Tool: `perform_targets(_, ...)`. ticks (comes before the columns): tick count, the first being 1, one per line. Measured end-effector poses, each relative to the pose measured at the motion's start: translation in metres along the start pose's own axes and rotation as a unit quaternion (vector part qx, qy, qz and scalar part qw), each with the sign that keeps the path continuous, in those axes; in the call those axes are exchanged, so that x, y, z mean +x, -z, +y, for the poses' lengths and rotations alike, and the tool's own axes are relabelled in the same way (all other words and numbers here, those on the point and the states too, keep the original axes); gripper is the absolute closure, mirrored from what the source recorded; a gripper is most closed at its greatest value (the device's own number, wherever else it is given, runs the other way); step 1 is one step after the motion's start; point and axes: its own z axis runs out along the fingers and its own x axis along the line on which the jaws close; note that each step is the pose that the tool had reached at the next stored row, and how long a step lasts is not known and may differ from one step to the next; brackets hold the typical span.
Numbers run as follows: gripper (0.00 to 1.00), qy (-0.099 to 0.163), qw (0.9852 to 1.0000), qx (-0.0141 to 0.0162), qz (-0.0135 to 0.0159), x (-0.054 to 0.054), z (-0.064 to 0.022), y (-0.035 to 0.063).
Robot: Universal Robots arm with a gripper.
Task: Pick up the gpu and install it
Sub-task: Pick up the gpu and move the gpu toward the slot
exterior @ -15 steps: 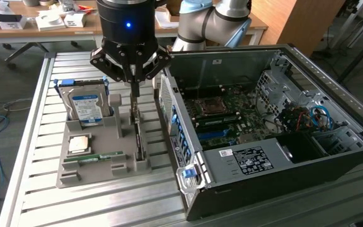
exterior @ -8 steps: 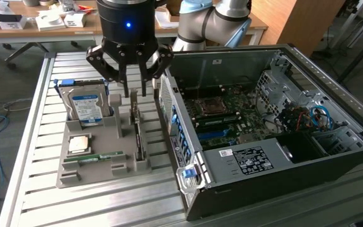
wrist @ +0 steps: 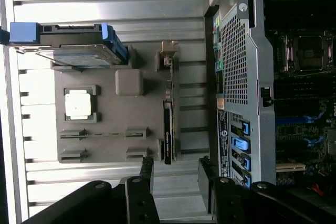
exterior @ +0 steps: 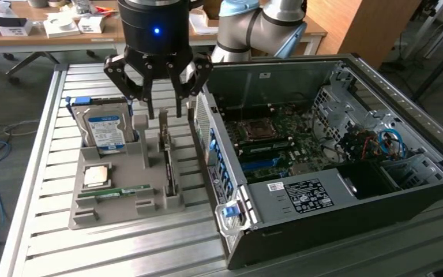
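- Hovering over the gpu (exterior: pixel 168 156), jaws spread wide and empty.
- Stood on edge in a grey tray (exterior: pixel 129 173) slot on the worktop, beside the open case (exterior: pixel 283 199); top edge free, apparently for gripping from above.

Robotics lab, alu bench (exterior: pixel 38 190), open PC (exterior: pixel 283 236)

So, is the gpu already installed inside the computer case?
No, the gpu stands on edge in the grey tray on the table, outside the computer case.
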Motion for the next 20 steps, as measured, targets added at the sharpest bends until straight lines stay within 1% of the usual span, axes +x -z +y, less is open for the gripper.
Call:
perform_targets(7,0.53,0.000,1.0000,0.0000,0.0000,0.000,-0.0004,-0.0084)
perform_targets(20,0.53,0.000,1.0000,0.0000,0.0000,0.001,-0.0012,-0.0269)
